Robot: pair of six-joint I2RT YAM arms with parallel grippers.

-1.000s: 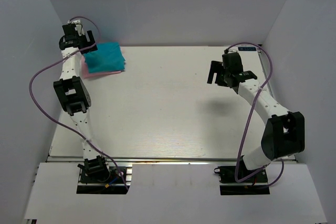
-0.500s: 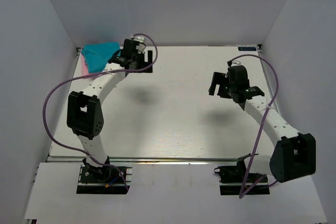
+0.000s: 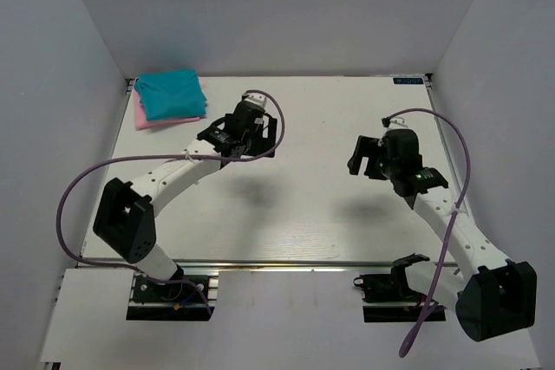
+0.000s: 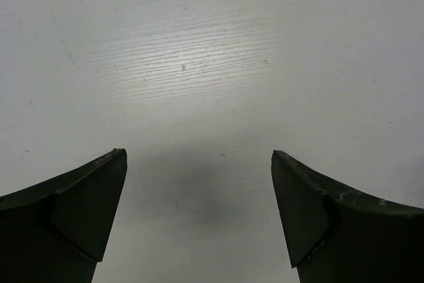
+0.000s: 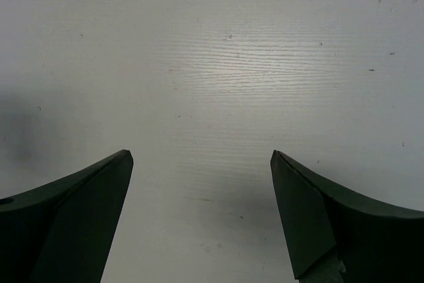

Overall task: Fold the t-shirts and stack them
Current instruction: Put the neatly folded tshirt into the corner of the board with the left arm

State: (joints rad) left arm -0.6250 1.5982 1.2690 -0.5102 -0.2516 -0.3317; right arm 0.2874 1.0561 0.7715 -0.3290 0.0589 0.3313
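Note:
A folded teal-blue t-shirt (image 3: pixel 171 94) lies on a folded light pink t-shirt (image 3: pixel 144 119) in the table's far left corner. My left gripper (image 3: pixel 264 134) hangs open over the table, well to the right of that pile. In the left wrist view only bare table shows between the two dark fingers (image 4: pixel 73 210). On the right side my right gripper (image 3: pixel 362 155) is open too, and its wrist view shows empty table between its fingers (image 5: pixel 331 217). Neither wrist view catches the shirts.
White walls close in the table (image 3: pixel 303 205) on the left, back and right. The arm bases (image 3: pixel 169 288) sit at the near edge. Purple cables loop off both arms.
My left arm has swung away from the shirt pile, rightward and toward the table's middle, leaving the pile uncovered. My right arm has drawn back toward the near edge.

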